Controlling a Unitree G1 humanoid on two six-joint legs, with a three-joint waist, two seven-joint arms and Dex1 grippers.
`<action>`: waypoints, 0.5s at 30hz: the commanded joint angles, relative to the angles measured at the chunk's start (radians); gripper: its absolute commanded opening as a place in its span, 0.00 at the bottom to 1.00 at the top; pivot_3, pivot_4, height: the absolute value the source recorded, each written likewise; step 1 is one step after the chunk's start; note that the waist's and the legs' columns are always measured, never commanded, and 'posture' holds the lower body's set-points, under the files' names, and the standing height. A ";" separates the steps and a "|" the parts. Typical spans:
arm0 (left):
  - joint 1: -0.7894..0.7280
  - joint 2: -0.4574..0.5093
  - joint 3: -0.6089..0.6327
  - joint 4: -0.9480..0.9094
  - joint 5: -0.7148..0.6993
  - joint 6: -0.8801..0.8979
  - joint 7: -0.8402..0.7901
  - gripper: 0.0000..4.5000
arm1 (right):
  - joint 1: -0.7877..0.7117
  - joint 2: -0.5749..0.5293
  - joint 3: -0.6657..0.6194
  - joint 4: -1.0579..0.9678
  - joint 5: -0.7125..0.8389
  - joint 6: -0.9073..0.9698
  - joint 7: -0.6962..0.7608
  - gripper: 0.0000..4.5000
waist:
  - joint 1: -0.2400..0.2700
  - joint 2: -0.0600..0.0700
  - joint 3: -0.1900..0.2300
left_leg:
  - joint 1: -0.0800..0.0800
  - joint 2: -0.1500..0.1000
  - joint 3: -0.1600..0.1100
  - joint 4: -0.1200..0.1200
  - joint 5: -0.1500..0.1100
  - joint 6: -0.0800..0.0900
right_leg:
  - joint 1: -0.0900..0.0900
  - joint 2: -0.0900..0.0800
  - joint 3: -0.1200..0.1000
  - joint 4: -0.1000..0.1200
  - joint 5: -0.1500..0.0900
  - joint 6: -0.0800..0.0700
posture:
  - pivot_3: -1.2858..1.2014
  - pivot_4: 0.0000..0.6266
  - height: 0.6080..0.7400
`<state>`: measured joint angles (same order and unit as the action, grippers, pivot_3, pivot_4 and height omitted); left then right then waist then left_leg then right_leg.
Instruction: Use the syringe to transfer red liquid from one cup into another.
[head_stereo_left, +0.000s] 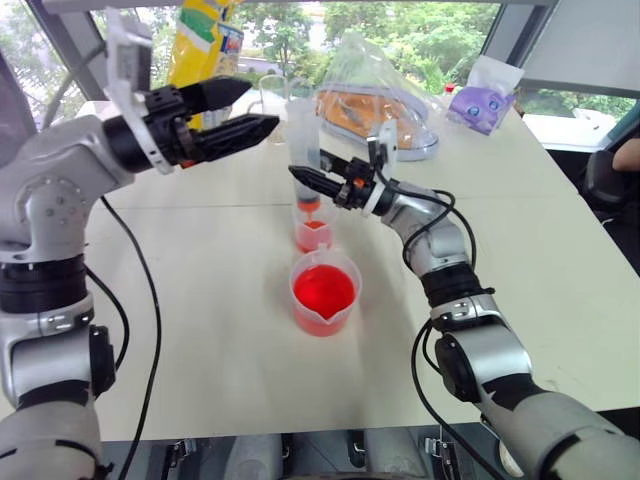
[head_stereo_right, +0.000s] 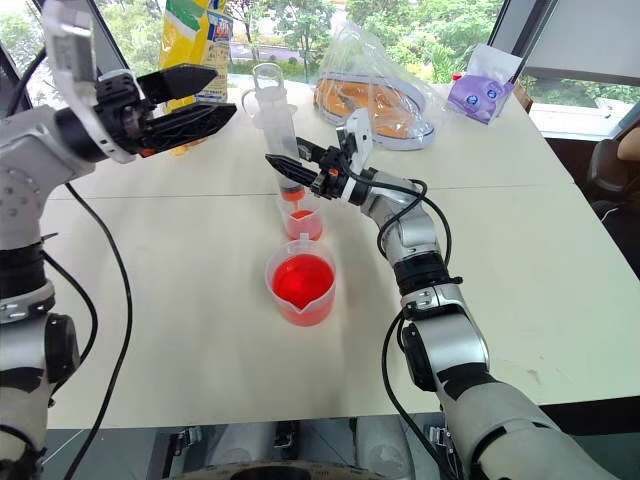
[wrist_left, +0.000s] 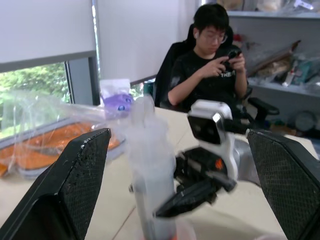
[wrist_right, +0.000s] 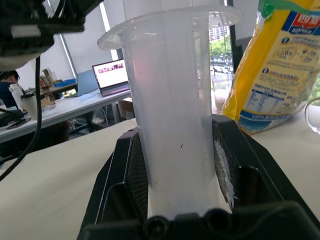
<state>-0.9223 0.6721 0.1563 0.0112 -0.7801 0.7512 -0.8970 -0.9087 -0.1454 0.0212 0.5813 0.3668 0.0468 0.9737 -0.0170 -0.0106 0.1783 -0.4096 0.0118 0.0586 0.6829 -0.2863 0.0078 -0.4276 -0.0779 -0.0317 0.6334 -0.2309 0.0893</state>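
Observation:
The syringe (head_stereo_left: 303, 135) stands upright, its red-tinted tip down in the mouth of the small clear cup (head_stereo_left: 313, 233), which holds some red liquid. My right gripper (head_stereo_left: 303, 178) is shut on the syringe's lower barrel; in the right wrist view the barrel (wrist_right: 172, 115) sits between its pads (wrist_right: 131, 170). The wide beaker (head_stereo_left: 324, 293) of red liquid (head_stereo_left: 323, 288) stands just in front of the small cup. My left gripper (head_stereo_left: 258, 106) hovers open, up and to the left of the syringe's top. In the left wrist view the syringe (wrist_left: 150, 165) lies between its spread fingers (wrist_left: 75, 185).
At the table's far side are a yellow bag (head_stereo_left: 200, 40), a clear mug (head_stereo_left: 270, 95), a clear plastic bag with orange contents (head_stereo_left: 375, 105) and a purple packet (head_stereo_left: 480, 105). A seated person (wrist_left: 212, 60) is beyond the table's right side.

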 joint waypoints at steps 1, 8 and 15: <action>-0.073 -0.031 -0.019 0.048 0.048 -0.043 0.017 0.99 | -0.014 0.007 -0.006 -0.055 0.000 -0.021 0.004 0.32 | 0.000 0.000 0.000 | 0.000 0.000 0.000 0.000 0.000 0.000 | 0.000 0.000 0.000 0.000 0.000 0.000 | 0.52 0.24 1.00; -0.135 -0.083 -0.064 0.140 0.124 -0.046 0.022 0.94 | -0.006 0.005 0.000 -0.076 -0.006 -0.020 0.004 0.32 | -0.003 0.000 0.000 | 0.000 0.000 0.000 0.000 0.000 0.000 | 0.000 0.000 0.000 0.000 0.000 0.000 | 0.52 0.24 1.00; -0.140 -0.108 -0.075 0.172 0.159 -0.049 0.013 0.26 | 0.002 0.003 0.001 -0.102 -0.005 -0.008 0.002 0.32 | -0.002 0.000 0.000 | 0.000 0.000 0.000 0.000 0.000 0.000 | 0.000 0.000 0.000 0.000 0.000 0.000 | 0.52 0.24 1.00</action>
<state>-1.0353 0.5638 0.0704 0.1952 -0.6228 0.7151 -0.8781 -0.8890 -0.1459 0.0310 0.5422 0.3536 0.0488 0.9711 -0.0186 -0.0106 0.1783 -0.4096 0.0119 0.0588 0.6829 -0.2863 0.0079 -0.4278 -0.0781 -0.0316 0.6334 -0.2309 0.0893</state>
